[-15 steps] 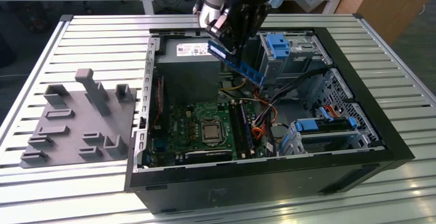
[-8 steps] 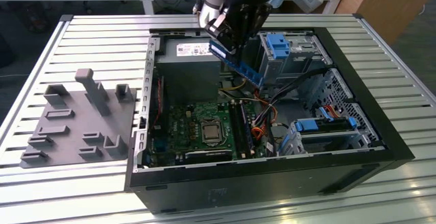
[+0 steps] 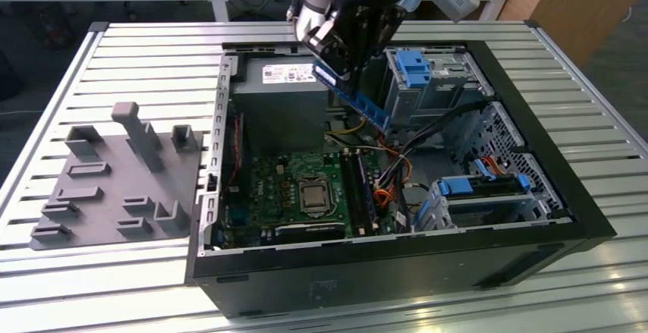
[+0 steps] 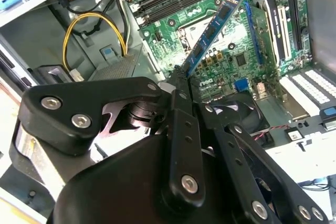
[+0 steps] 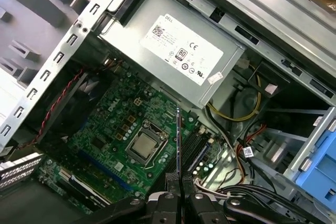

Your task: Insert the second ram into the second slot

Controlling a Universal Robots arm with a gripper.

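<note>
Slatted tabletop carries an open PC case toward its edge at the exterior view's right; grey fixture plate sits by the opposite edge; inside the case, PSU lies beside the mobo; claw hangs over the case interior, pinching the second ram near its middle; strip is tilted, in mid-air above the board, not seated in the mem slots.

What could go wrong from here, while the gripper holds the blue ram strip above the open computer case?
1. The gripper grips the second ram near its middle only, so it may pivot or slip.
2. The strip is tilted and not yet at the memory slots, so it could enter crooked.
3. Loose cables lie beside the slots and might catch it.
</note>
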